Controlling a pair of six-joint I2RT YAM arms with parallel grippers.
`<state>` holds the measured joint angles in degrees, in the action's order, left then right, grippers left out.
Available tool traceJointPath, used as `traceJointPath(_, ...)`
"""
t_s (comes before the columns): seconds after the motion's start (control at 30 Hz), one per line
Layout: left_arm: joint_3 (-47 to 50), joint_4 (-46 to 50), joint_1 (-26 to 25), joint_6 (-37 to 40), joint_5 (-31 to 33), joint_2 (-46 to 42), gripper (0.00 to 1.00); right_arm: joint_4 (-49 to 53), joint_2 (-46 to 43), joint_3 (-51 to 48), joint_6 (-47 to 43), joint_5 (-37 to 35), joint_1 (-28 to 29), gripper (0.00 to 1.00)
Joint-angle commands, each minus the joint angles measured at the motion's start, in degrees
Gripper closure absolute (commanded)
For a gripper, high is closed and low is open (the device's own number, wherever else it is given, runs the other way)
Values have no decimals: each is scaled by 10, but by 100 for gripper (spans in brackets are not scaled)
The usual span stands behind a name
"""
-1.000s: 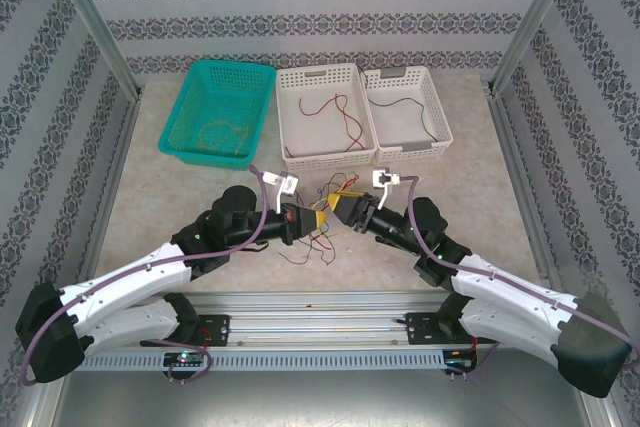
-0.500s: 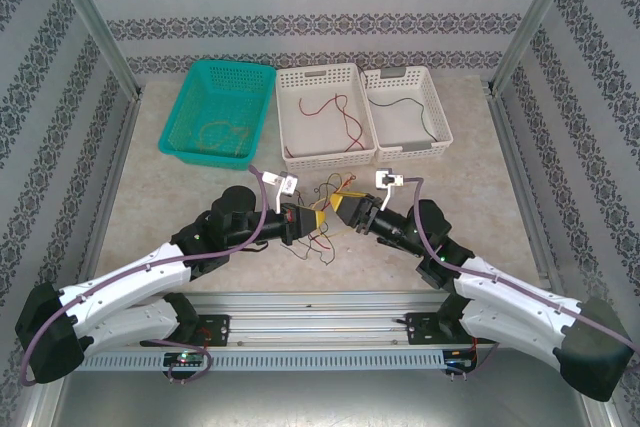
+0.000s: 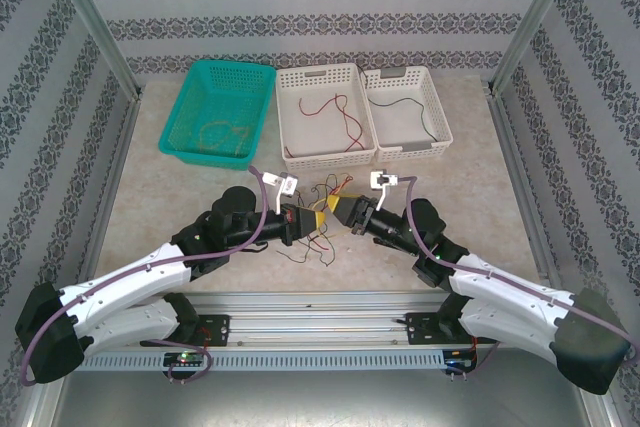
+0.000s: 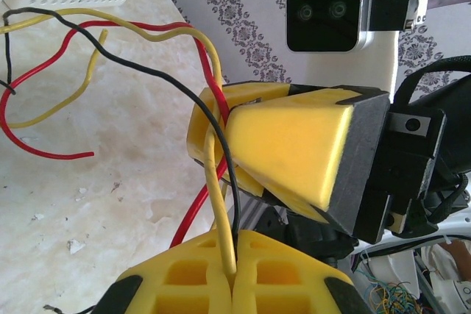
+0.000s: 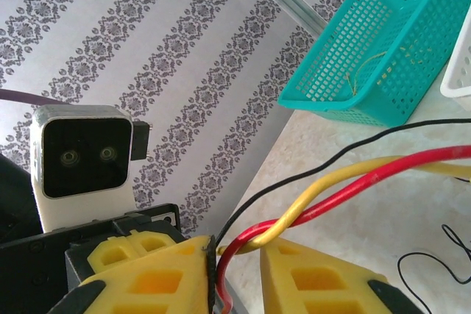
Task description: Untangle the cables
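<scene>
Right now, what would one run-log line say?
left gripper: shut on cables | right gripper: open around cables | cables: twisted together between grippers

Top external: high, behind arm bases, looking down on whole table (image 3: 170,209). Left wrist: close, low, facing right gripper (image 4: 212,131). Right wrist: close, low, facing left wrist camera (image 5: 85,159), teal basket (image 5: 383,42). Shared by all three: cables (image 4: 218,196) mid-table.

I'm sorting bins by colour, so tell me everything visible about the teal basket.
The teal basket is a rectangular, plastic-looking bin with mesh walls flaring to a solid rim. It stands upright on the table at the far left, beside a white basket; whether they touch is unclear. Thin yellow-tan wire lies loosely curled on its floor.
</scene>
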<state>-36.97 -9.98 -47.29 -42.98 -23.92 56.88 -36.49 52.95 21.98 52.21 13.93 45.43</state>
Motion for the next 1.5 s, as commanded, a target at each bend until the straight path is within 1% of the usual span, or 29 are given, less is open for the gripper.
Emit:
traceJointPath(0.0,4,-47,-9,-2,-1,-8,100,-30,4,2,-3,10,9,79)
traceJointPath(0.13,5,-46,-9,-3,0,-10,100,-33,7,1,-6,11,11,87)
traceJointPath(0.23,4,-40,-9,0,5,-18,100,-24,-2,0,-17,7,11,100)
traceJointPath(0.37,-2,-8,-8,11,20,-48,100,41,-33,-4,-40,-33,11,100)
traceJointPath(0.47,-13,37,-7,26,37,-82,100,103,-58,-14,-49,-62,-7,100)
traceJointPath(0.53,-21,71,-6,37,49,-106,100,129,-66,-19,-40,-60,-34,100)
traceJointPath(0.57,-25,85,-5,43,53,-117,100,129,-66,-42,-31,-50,-51,100)
traceJointPath(0.67,-41,141,-1,59,64,-141,100,137,-71,-64,-8,-23,-102,100)
traceJointPath(0.9,-119,340,19,132,129,-182,100,227,-113,-83,9,1,-208,100)
traceJointPath(0.97,-147,397,27,155,150,-184,100,262,-130,-75,-8,-1,-225,100)
traceJointPath(1.1,-201,490,42,200,204,-183,100,361,-174,-49,-38,-40,-246,100)
traceJointPath(1.2,-234,538,58,232,242,-180,100,437,-208,-32,-51,-77,-268,100)
traceJointPath(1.3,-254,562,73,254,269,-179,100,496,-239,-26,-54,-93,-302,100)
traceJointPath(1.37,-258,565,80,263,278,-180,100,511,-262,-26,-53,-82,-326,100)
traceJointPath(1.43,-255,563,83,270,285,-179,100,540,-273,3,-58,-73,-351,100)
traceJointPath(1.47,-251,559,85,274,285,-178,100,539,-276,8,-63,-54,-360,100)
